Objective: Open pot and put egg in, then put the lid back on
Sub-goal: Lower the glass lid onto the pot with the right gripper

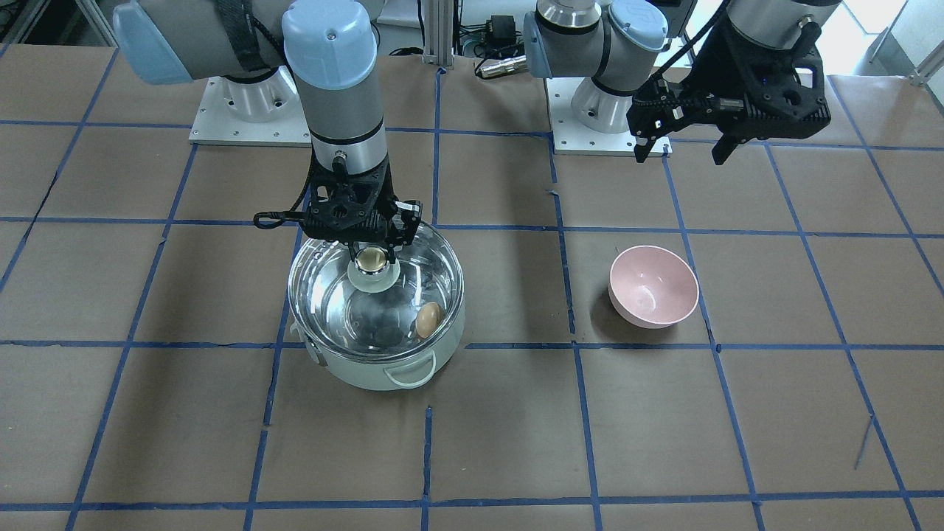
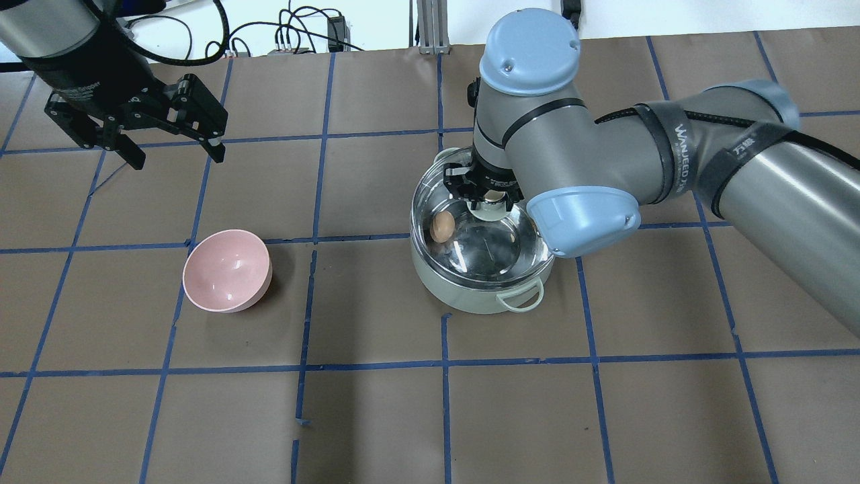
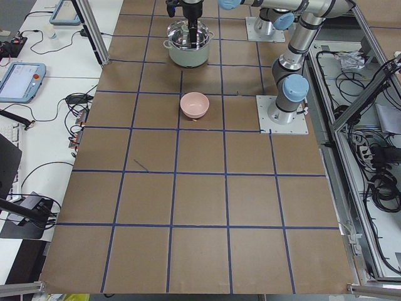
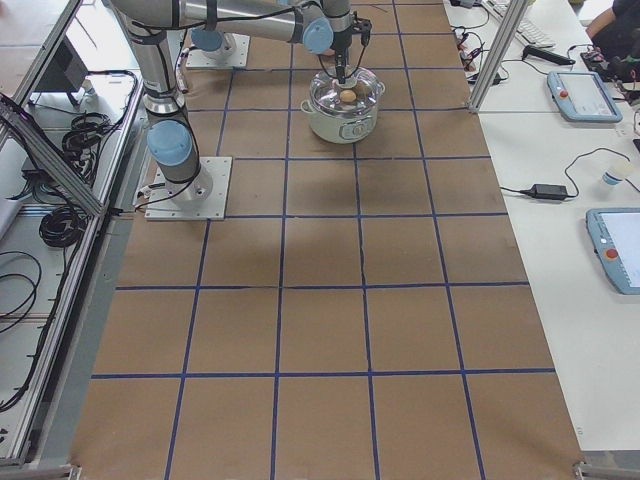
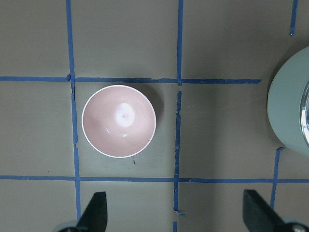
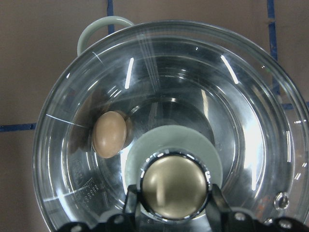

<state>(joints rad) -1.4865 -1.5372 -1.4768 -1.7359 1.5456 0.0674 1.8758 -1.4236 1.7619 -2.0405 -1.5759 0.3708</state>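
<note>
The mint-green pot (image 1: 383, 369) stands on the table, also in the overhead view (image 2: 470, 296). The tan egg (image 1: 427, 320) lies inside it against the wall, seen through the glass in the right wrist view (image 6: 109, 134). The clear glass lid (image 6: 241, 96) covers the pot's mouth; I cannot tell whether it is fully seated. My right gripper (image 1: 371, 254) is shut on the lid's beige-gold knob (image 6: 174, 191), a finger on each side. My left gripper (image 1: 680, 156) is open and empty, high above the table, beyond the bowl.
A pink bowl (image 1: 653, 286), empty, stands on the table about two tiles from the pot and shows below my left gripper in the left wrist view (image 5: 119, 121). The pot's edge (image 5: 289, 106) shows there too. The arm bases are at the table's robot side.
</note>
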